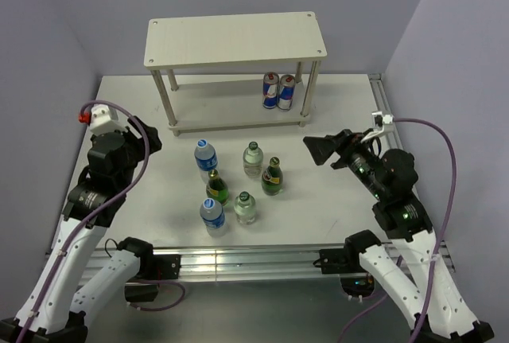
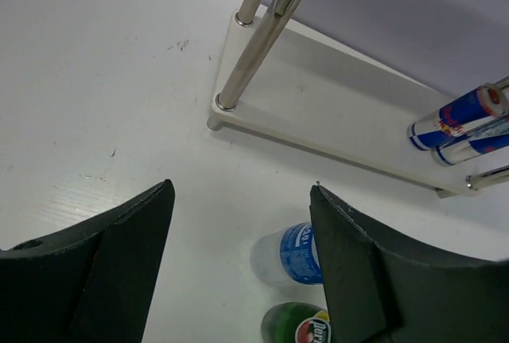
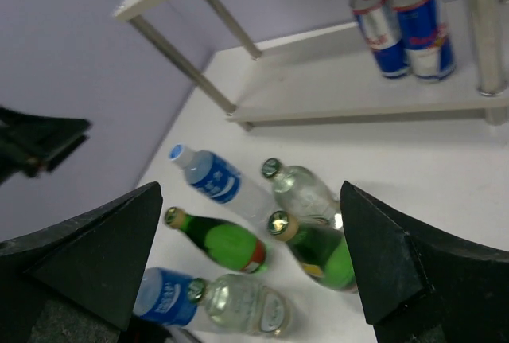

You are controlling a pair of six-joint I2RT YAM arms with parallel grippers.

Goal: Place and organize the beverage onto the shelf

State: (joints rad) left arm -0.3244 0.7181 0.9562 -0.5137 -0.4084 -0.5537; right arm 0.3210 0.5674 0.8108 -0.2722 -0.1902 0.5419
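**Six bottles grouped in front of a two-tier shelf, both grippers empty**

The pale beige wooden two-tier shelf [image 1: 235,40] stood along the far edge of the white table [image 1: 350,120], roughly centred, with its two boards carried on four round metal legs. Two blue-and-silver drink cans, one [image 1: 271,91] touching the other [image 1: 286,92], stood upright at the right end of the lower board, just behind the near right leg [image 1: 305,104].

Six bottles stood upright in a loose cluster at the middle of the table, well apart from the shelf and closer to the near edge.
- Two were clear plastic water bottles with blue labels, one at the far left of the cluster [image 1: 205,158] and one at its near left [image 1: 211,216].
- Two were clear glass bottles with green caps, one on the far side [image 1: 252,159] and one on the near side [image 1: 246,208].
- Two were green glass bottles with gold tops, one at the right [image 1: 272,176] and one toward the left [image 1: 216,187].

The shelf's two near legs stood at the front corners of the lower board.

The left gripper [image 2: 241,192] hung above the table toward the left edge, to the left of the cluster. Its fingers were spread wide with nothing between them. The right gripper [image 1: 312,152] hung toward the right edge, to the right of the cluster, and pointed at the bottles. Its fingers were likewise wide apart and empty. In its wrist view all six bottles showed beyond the spread fingers.
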